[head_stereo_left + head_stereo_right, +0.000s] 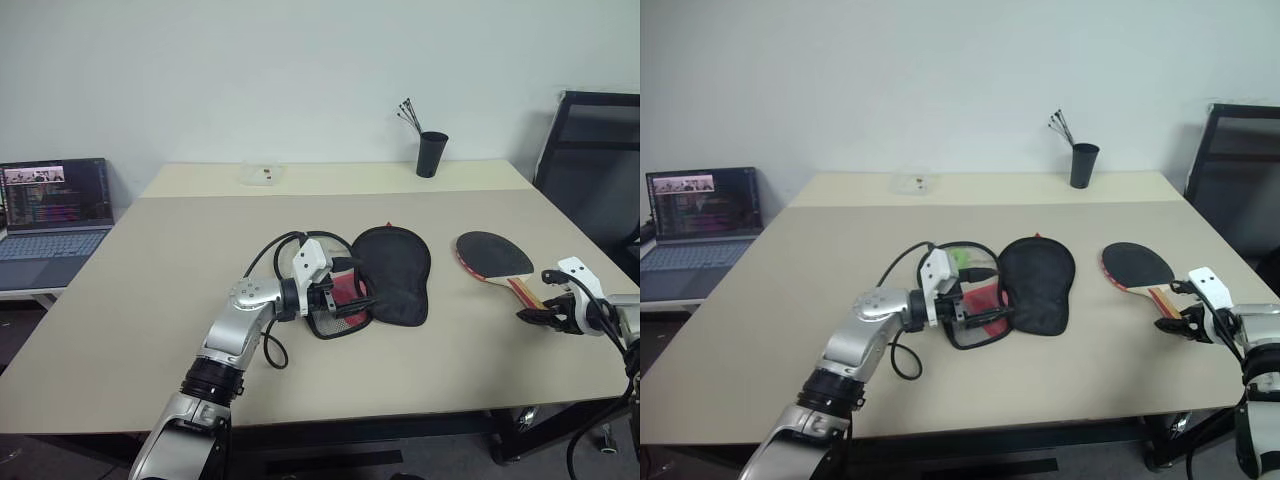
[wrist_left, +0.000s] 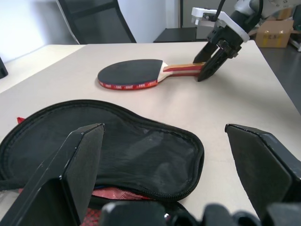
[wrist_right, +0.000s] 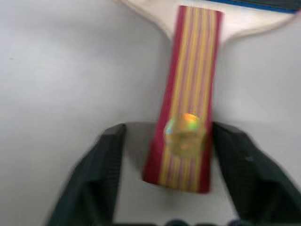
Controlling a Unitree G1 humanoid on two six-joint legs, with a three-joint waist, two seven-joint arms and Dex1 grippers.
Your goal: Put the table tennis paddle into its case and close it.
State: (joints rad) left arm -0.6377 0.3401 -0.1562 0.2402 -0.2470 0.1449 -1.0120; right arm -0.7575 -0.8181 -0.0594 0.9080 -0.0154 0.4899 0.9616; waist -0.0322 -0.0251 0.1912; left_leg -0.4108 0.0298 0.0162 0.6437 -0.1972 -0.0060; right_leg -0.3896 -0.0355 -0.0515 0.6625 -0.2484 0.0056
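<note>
Near centre of desk [image 1: 150, 330]: left gripper [image 1: 352, 297] level, pointing right, jaws fully apart, empty. Positioned at near-left edge of case [image 1: 392, 272], over the red mesh side; cannot tell whether fingers actually touch the fabric. Nothing clamped.

Case: lying flat mid-desk, black side up, spread open with red mesh half to the left of the black half. Judged soft and floppy, light; likely to slide or fold if pushed, so needs pinning or a lifted lip while anything goes in. Best hold judged at the zipper rim, not the flat panel.

Right of case, apart from it: paddle [image 1: 494, 255] flat on desk, black rubber face up, red edge visible, handle pointing toward near-right corner. Judged light, stiff and flat; rubber face grippy, lacquered wooden handle smoother. Lies low on the desk, so blade hard to get under; handle the obvious place to take hold, across its two long sides near the end.

Right gripper [image 3: 170, 155] angled downward at handle end, fingers [image 3: 91, 181] parted and straddling the striped handle, gap visible on the left side only. Not yet closed on it, no lift evident. Closing squarely judged necessary to avoid twisting the paddle.

Far side: black cup [image 1: 431, 154] with sticks, well clear. Laptop [image 1: 55, 210] far left, off the desk.
</note>
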